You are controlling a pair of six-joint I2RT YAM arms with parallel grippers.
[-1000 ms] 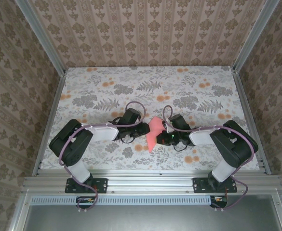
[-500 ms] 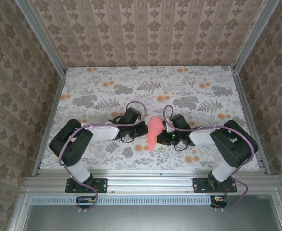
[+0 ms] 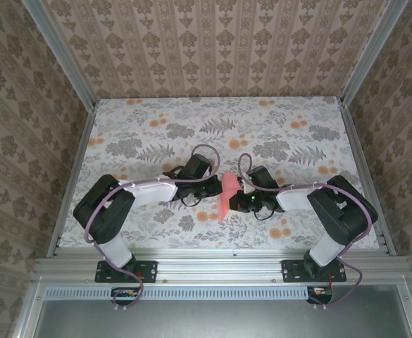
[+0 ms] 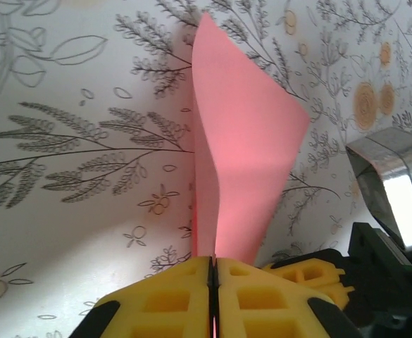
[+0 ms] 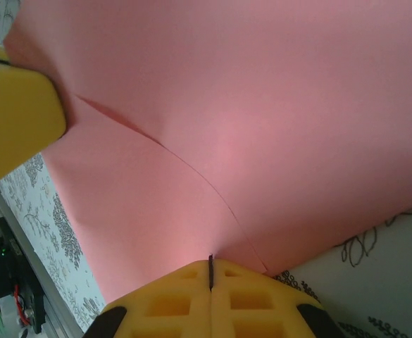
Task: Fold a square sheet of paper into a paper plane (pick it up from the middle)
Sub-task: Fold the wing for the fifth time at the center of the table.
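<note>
In the view from above, the square sheet of paper (image 3: 227, 197) is seen in the middle of the frame, a little below the centre. It is pink, and it is held up between the two end effectors, above the counter (image 3: 156, 127) with its grey leaves and orange flowers. Whether its lowest tip touches the counter cannot be told.

The left end effector (image 3: 217, 189) is seen just left of the paper. In the left wrist view, its two yellow fingers (image 4: 170, 299) are pressed tight together at the bottom of the frame, and the edge of the paper is pinched between them. From there the paper stands up like a bent fin, with its point reaching the top middle of the frame.

The right end effector (image 3: 236, 199) is seen just right of the paper. In the right wrist view, its yellow fingers (image 5: 170, 306) are closed at the bottom middle of the frame, and the paper is gripped there too. Most of that frame is covered in pink, and a thin curved crease line is seen running from the upper left down to the fingers. One yellow finger of the left end effector is seen at the upper left edge, touching the paper.
</note>
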